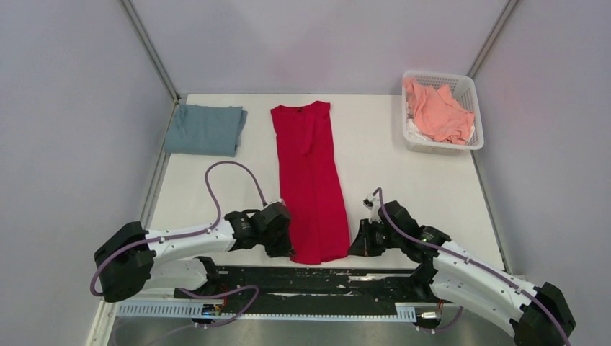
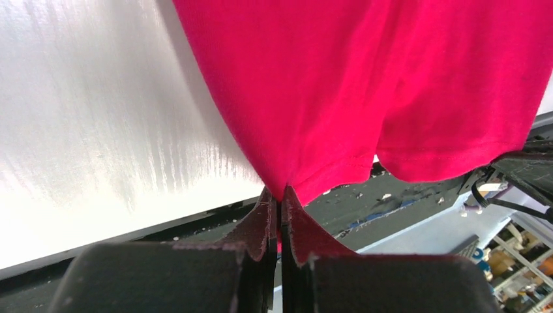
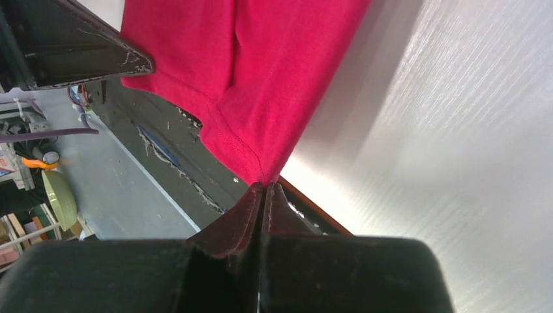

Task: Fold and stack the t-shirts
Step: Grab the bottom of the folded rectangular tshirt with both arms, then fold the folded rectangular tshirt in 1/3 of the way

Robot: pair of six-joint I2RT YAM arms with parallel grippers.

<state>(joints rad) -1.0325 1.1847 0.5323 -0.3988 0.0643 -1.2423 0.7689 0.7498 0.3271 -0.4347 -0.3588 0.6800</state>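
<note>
The crimson red t-shirt (image 1: pixel 310 180) lies folded into a long narrow strip down the middle of the table, collar at the far end. My left gripper (image 1: pixel 291 251) is shut on its near left hem corner (image 2: pixel 287 186). My right gripper (image 1: pixel 350 249) is shut on its near right hem corner (image 3: pixel 261 173). The dusty blue-grey t-shirt (image 1: pixel 205 130) lies folded at the far left. The salmon pink t-shirt (image 1: pixel 436 109) is crumpled in the basket.
A white mesh basket (image 1: pixel 474 137) stands at the far right corner. The black rail (image 1: pixel 317 277) with the arm bases runs along the table's near edge. Grey walls close in the table on three sides.
</note>
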